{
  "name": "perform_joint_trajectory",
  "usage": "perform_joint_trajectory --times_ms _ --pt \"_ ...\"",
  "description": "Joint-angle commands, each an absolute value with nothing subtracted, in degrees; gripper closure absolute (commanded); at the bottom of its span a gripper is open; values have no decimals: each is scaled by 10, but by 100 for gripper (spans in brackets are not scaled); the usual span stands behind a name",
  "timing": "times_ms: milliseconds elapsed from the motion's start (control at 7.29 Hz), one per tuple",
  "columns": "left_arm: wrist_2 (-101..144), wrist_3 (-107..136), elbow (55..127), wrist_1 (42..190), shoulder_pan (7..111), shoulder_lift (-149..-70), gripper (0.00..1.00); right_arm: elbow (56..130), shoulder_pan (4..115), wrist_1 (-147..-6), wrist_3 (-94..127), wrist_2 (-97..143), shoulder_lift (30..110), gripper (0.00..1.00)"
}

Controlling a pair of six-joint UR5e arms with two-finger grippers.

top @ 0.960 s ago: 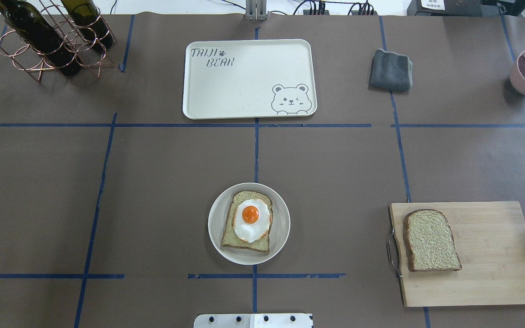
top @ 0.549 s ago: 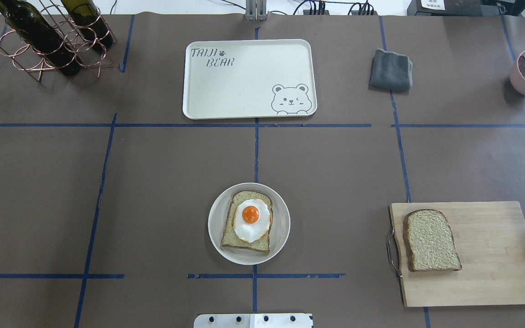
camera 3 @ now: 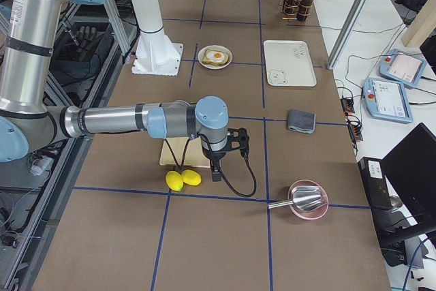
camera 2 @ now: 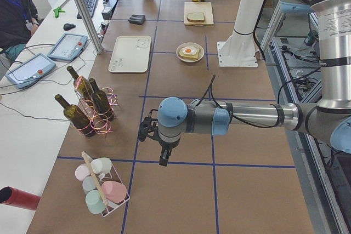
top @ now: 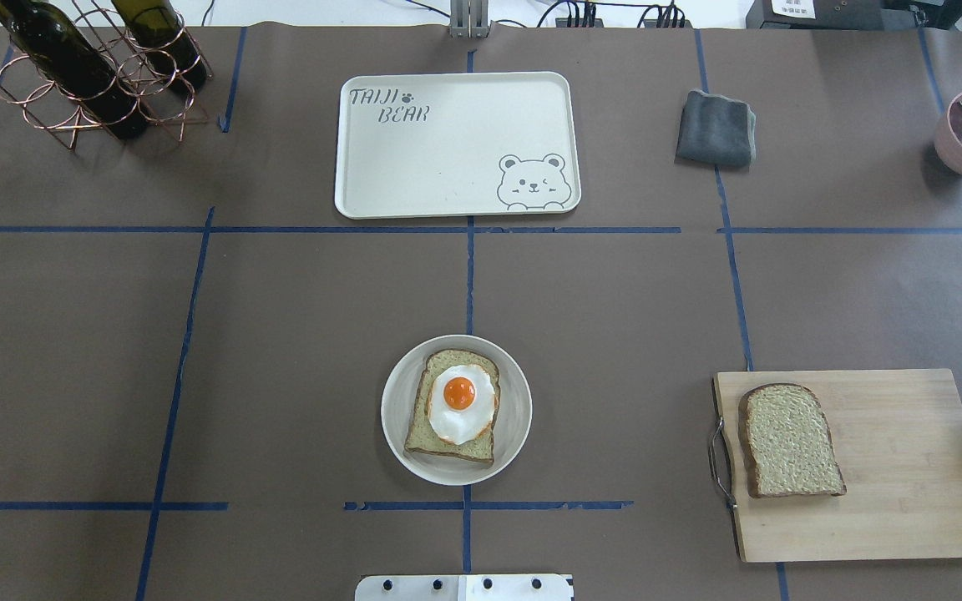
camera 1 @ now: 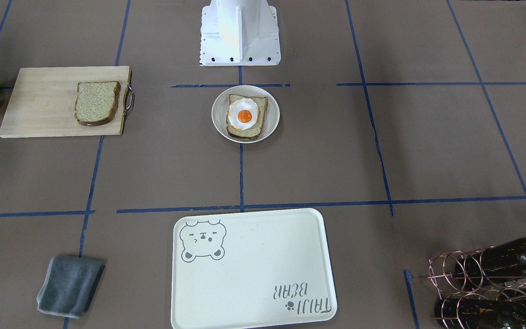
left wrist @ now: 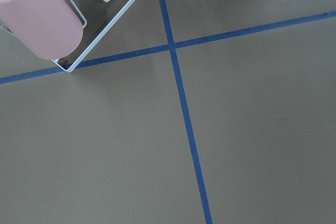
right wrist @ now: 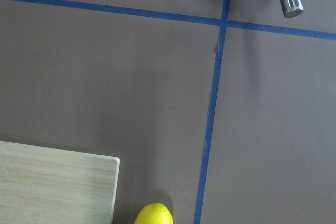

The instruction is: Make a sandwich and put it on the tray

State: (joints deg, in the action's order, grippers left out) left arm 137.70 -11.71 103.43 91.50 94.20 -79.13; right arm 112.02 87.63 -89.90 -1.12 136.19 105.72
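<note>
An egg-topped slice (top: 454,452) is seen in the dish (top: 393,417), near centre; the second slice (top: 790,441) lies by the left edge of the cutting board (top: 898,467), near right. The tray (top: 448,159) is set far centre — brown table (top: 281,334) between. The left gripper (camera 2: 163,156) and right gripper (camera 3: 215,168) are wide open and hold nothing.

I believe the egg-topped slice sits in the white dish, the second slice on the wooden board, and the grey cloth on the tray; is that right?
Not quite: the overhead view shows the grey cloth on the table beside the tray, apart from it. The egg-topped slice is in the white dish and the second slice on the wooden board.
</note>
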Motion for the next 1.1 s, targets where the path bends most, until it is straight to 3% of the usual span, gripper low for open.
perform_joint_trajectory --times_ms 0,274,960 --pt "1380 -116 1034 915 942 -792 0 1118 875 -852 -10 1389 1059 0" --pt "1381 -116 1035 915 943 -792 0 1121 821 -764 55 1400 1061 0" --pt "1382 -116 1045 915 944 -792 0 1119 575 -464 471 1306 1081 0"
